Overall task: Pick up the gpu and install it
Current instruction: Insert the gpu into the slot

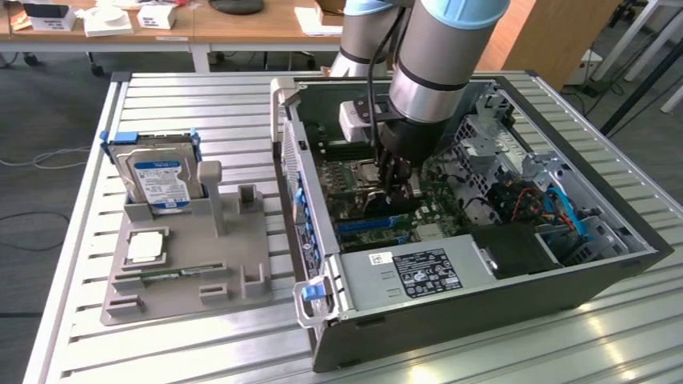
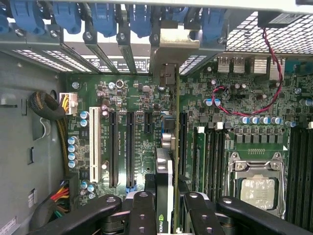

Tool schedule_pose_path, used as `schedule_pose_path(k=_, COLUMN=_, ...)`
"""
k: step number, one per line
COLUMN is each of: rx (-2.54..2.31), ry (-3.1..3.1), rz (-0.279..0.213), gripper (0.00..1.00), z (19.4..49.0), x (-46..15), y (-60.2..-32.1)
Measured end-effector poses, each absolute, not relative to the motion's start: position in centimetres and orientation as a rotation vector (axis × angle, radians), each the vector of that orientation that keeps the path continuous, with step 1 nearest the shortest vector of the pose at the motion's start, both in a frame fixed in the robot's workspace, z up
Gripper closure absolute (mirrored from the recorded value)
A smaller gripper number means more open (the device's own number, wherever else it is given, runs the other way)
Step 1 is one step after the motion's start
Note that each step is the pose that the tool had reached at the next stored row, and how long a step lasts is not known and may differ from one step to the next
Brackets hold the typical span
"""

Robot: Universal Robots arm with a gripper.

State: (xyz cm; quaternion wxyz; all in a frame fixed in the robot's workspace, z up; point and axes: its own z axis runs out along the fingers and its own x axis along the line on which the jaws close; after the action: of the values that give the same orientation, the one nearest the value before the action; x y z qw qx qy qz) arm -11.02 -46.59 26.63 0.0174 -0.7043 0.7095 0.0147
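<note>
— On the exterior view's left, what sits on the slatted worktop (image 1: 213, 104)?
— A grey holder tray (image 1: 213, 268). A hard drive (image 1: 160, 178) with a blue label stands upright at the tray's upper left corner. Lower in the frame lie a square silver chip (image 1: 145, 246) and a narrow green memory stick (image 1: 169, 274).
— And toward the middle of the frame?
— An open computer case (image 1: 481, 316) lies on its side just beside the tray, with its motherboard (image 1: 353, 180) facing up. The arm (image 1: 437, 64) reaches down into it from the top centre of the frame. A grey power supply (image 1: 421, 272) sits in the case's lower middle.
— Where is the gpu?
— Inside the case. In the wrist view the gpu (image 2: 165, 166) stands on edge over the motherboard, between black expansion slots. Its silver bracket (image 2: 171, 46) is up against the row of blue latches (image 2: 102, 17).
— The jaws?
— Closed narrowly on the card, with one of the black fingers (image 2: 142, 210) on each side of it. I cannot tell whether its edge is fully down in a slot.
— Farther to the exterior view's right?
— Blue cables (image 1: 562, 214) run beside the metal bays at the case's right end.
</note>
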Motion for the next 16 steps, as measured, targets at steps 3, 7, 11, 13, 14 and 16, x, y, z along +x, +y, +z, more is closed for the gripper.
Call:
schedule_pose_path(k=3, rx=-2.188, ry=2.205, rz=0.046, gripper=0.73, z=26.63, x=-11.05, y=-46.59)
schedule_pose_path(k=7, rx=-2.188, ry=2.205, rz=0.046, gripper=0.73, z=26.63, x=-11.13, y=-46.59)
schedule_pose_path(k=11, rx=-2.188, ry=2.205, rz=0.046, gripper=0.73, z=26.63, x=-11.23, y=-46.59)
schedule_pose_path(k=13, rx=-2.188, ry=2.205, rz=0.046, gripper=0.73, z=26.63, x=-11.29, y=-46.59)
schedule_pose_path(k=14, rx=-2.188, ry=2.205, rz=0.046, gripper=0.73, z=26.63, x=-11.31, y=-46.59)
schedule_pose_path(k=16, rx=-2.188, ry=2.205, rz=0.046, gripper=0.73, z=26.63, x=-11.34, y=-46.59)
